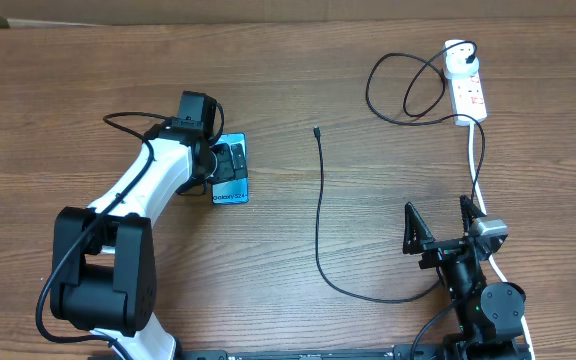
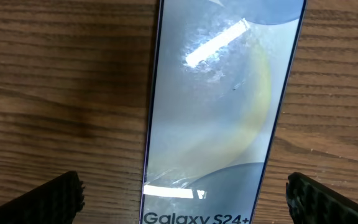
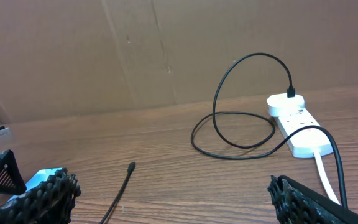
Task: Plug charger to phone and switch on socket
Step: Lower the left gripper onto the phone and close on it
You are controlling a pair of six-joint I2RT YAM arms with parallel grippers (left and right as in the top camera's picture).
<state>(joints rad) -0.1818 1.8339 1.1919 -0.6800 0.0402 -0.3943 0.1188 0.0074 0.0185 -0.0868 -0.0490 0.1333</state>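
The phone (image 1: 232,180) lies flat on the table at centre left, its light blue screen showing "Galaxy S24+" (image 2: 219,112). My left gripper (image 1: 230,160) hovers right over it, open, one finger on each side of the phone, not touching it (image 2: 184,199). The black charger cable (image 1: 320,215) runs from its loose connector tip (image 1: 315,130) down the table, and loops up to the white adapter (image 1: 457,48) plugged into the socket strip (image 1: 469,92). My right gripper (image 1: 440,228) is open and empty at the near right. The tip (image 3: 131,167) and strip (image 3: 300,134) show ahead of it.
The strip's white lead (image 1: 480,190) runs down the right side past my right arm. A brown cardboard wall (image 3: 166,50) stands behind the table. Black cable loops (image 1: 408,90) lie left of the strip.
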